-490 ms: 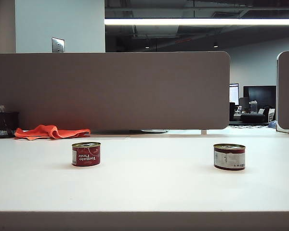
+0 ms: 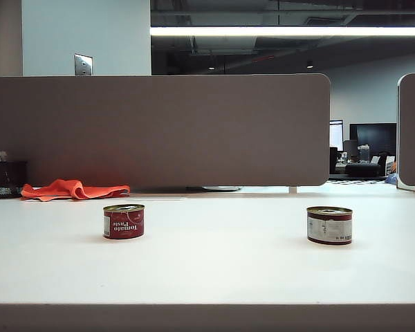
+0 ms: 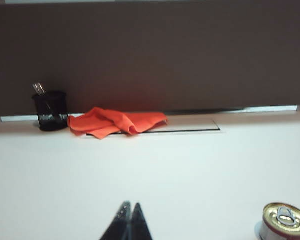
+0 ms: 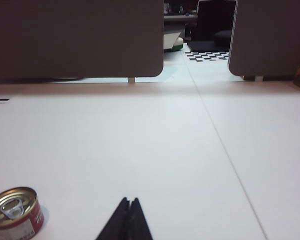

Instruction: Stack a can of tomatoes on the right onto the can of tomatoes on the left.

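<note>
Table (image 2: 207, 277): white, broad, matte.
Divider (image 2: 159, 128): grey-brown panel with a rounded corner, along the table's far edge.
Second panel (image 2: 413, 128): at right.
Ceiling light (image 2: 289, 31): long bright strip.
Beyond the gap: dark monitors (image 2: 373, 138), office clutter.

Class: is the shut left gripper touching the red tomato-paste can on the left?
Apart. The left wrist view shows white table between the left gripper and the red tomato-paste can.

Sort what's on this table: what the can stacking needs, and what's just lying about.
Needed: right tomato can, left tomato can, right gripper and left gripper, both shut, above the table's near edge.
Lying about: orange cloth, black pen cup.
</note>
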Robot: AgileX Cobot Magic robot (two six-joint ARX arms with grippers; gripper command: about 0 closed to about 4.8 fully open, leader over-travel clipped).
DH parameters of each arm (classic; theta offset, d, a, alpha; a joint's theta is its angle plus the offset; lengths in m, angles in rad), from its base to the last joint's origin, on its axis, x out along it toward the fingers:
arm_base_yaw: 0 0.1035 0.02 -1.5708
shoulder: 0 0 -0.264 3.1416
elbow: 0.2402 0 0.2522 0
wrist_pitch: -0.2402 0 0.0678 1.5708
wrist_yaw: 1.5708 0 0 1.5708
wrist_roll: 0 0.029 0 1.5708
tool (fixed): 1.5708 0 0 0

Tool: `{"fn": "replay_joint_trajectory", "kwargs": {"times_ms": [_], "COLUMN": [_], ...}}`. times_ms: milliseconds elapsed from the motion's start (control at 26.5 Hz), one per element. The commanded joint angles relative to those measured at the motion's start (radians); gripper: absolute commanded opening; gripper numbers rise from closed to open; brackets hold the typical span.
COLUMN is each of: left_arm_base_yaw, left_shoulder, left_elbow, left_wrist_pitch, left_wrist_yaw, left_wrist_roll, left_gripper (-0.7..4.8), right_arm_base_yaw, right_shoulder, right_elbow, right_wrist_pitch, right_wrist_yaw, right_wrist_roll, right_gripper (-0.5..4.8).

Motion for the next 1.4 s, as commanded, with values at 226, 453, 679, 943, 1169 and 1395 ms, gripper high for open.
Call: {"fn": "replay_joint_trajectory", "kwargs": {"times_ms": [226,453,679,943,1169,1395], "left_arm_base_yaw": [0.001,0.001,0.001,0.000,-0.074,-0.214], "left_shoulder": [0.001,0.003,0.069,0.274,0.476,0.694], "left_elbow": [0.012,0.218,0.347,0.494,0.652,0.845], "left_wrist_pitch": [-0.006,-0.201,-0.253,-0.254,-0.332,-0.548], "left_wrist_yaw": [0.008,0.052,0.140,0.219,0.277,0.201], "left_wrist_roll": [-0.061,-0.150,-0.145,-0.141,-0.048,0.098], "left_gripper": [-0.06,-0.06,-0.06,-0.06,-0.06,-0.06], "right_arm_base_yaw": [0.001,0.001,0.000,0.002,0.002,0.066], "right_shoulder": [-0.002,0.002,0.002,0.113,0.318,0.586], "right_elbow": [-0.002,0.109,0.274,0.440,0.571,0.762], "right_wrist_pitch": [0.025,0.022,-0.086,-0.114,-0.143,-0.250], "right_wrist_yaw": [-0.050,-0.014,0.072,0.003,-0.047,-0.038], "right_wrist_roll": [0.068,0.149,0.150,0.124,0.080,-0.008], "right_gripper": [-0.01,-0.04,-0.04,-0.04,-0.04,-0.04]}}
